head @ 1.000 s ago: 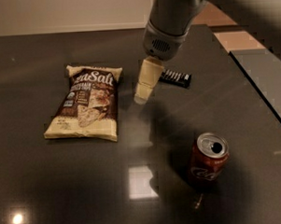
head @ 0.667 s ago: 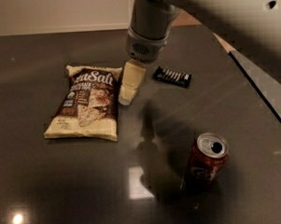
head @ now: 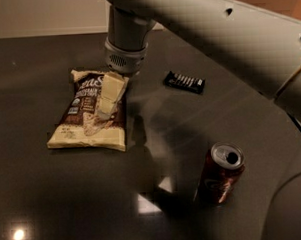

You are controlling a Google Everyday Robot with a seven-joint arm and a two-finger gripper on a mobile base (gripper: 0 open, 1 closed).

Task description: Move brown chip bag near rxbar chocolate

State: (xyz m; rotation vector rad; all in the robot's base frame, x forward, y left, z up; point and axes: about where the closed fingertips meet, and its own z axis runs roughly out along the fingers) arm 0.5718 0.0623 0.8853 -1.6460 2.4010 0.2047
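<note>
Gripper point(head: 107, 100) is down over the upper part of the brown chip bag point(head: 86, 127). Its cream tip overlaps the bag's front panel, right of the bag's middle, and the grey wrist collar point(head: 123, 55) sits above the bag's far edge. I can't tell if the gripper is open or closed, since the tip reads as one pale slab. I also can't tell whether it touches the film or hangs just above it. Nothing looks lifted: the bag lies flat on the dark table point(head: 69, 205), left of centre, long axis running near to far with a slight tilt. The rxbar chocolate point(head: 184, 82) lies flat to the right and a bit farther back, well apart from the bag, with only tabletop between them. The soda can point(head: 220, 175) stands upright at near right, well apart from both and off the straight bag-to-bar line. My read is that the step in hand is the approach/grasp on the bag and the carry is not yet begun. The next move calls for a firm pinch on the crinkly film, which probably bunches or slips, so a fold or edge beats the flat face. Then lift just free of the table, carry right and slightly far, and set down just beside the bar. Risk: the bag is far bigger than the bar, so its leading edge could shove or cover the bar on set-down.
</note>
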